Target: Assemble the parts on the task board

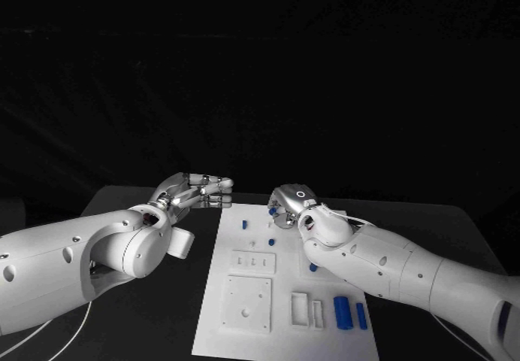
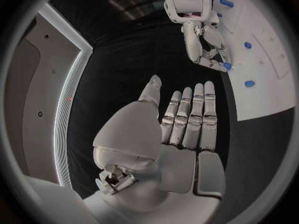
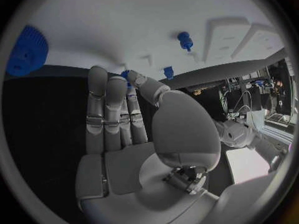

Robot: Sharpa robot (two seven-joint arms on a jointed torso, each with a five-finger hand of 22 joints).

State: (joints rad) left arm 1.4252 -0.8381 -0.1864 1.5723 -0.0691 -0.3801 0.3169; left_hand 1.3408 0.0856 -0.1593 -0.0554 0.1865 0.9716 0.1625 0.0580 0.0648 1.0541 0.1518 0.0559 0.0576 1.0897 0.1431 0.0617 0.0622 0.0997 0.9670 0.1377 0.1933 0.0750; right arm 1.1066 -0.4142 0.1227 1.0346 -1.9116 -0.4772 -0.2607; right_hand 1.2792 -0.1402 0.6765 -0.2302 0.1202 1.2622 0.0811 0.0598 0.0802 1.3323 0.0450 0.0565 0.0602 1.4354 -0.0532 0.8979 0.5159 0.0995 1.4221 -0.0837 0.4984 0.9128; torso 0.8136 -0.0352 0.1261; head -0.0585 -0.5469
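The white task board (image 1: 247, 259) lies in the middle of the black table. My right hand (image 1: 291, 204) is down at its far edge. Its thumb and a finger pinch a small blue part (image 3: 125, 74), also seen at the fingertips as the small blue part (image 2: 227, 65). My left hand (image 1: 201, 189) hangs just off the board's far left corner; its fingers (image 2: 190, 117) are stretched out flat with nothing in them. Blue pegs (image 1: 246, 224) (image 1: 271, 242) stand in the board near the right hand. A blue gear (image 3: 28, 50) sits on the board.
Two long blue cylinders (image 1: 341, 312) (image 1: 361, 316) lie at the board's near right. White raised blocks (image 1: 248, 302) and slotted frames (image 1: 299, 310) cover the near half. Bare black table (image 1: 141, 316) lies to the left of the board, under my left arm.
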